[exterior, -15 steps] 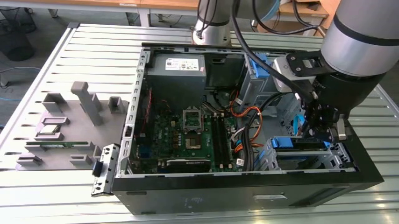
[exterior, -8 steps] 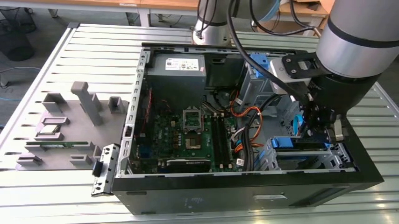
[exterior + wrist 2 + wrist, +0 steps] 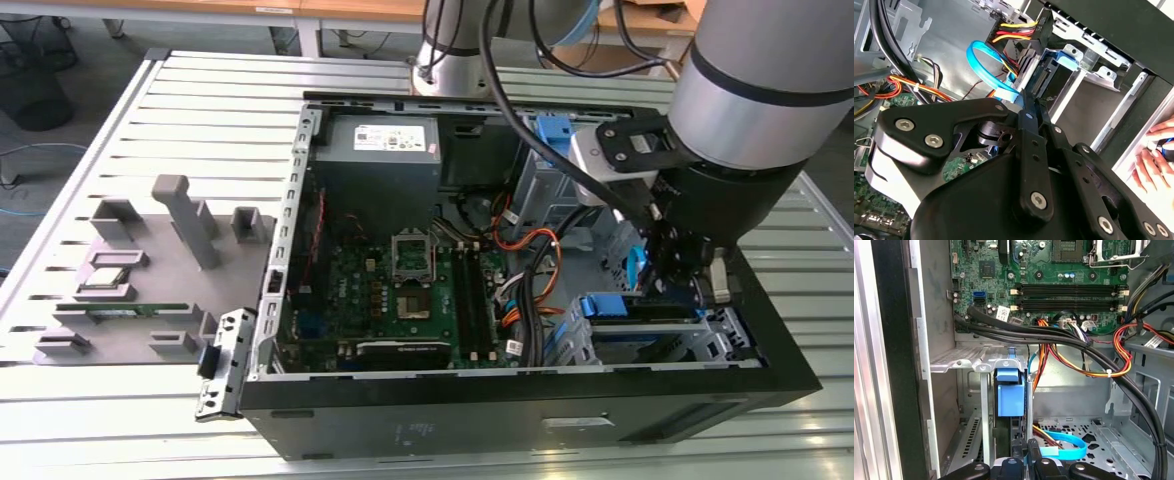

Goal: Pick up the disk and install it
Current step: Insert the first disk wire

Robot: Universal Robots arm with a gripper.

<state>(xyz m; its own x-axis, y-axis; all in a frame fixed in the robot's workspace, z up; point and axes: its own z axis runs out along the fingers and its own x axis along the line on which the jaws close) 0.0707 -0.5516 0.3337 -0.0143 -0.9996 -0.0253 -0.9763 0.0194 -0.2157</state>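
Observation:
The disk stands on edge in the metal drive cage at the case's front corner, its blue plastic rail facing the first wrist view. In the second wrist view the disk sits in its slot with a blue rail tab at its end. My gripper hangs just behind the disk's rear edge, with the black fingertips drawn close together and something thin between them. In the exterior view the gripper reaches down into the case above the blue-railed cage on the exterior view's right.
A light-blue flat cable and red-yellow power wires loop right beside the fingers. Thick black cables cross above the cage. The green motherboard, grey power-supply box and a bare blue bracket lie inside. A person's hand rests outside the case.

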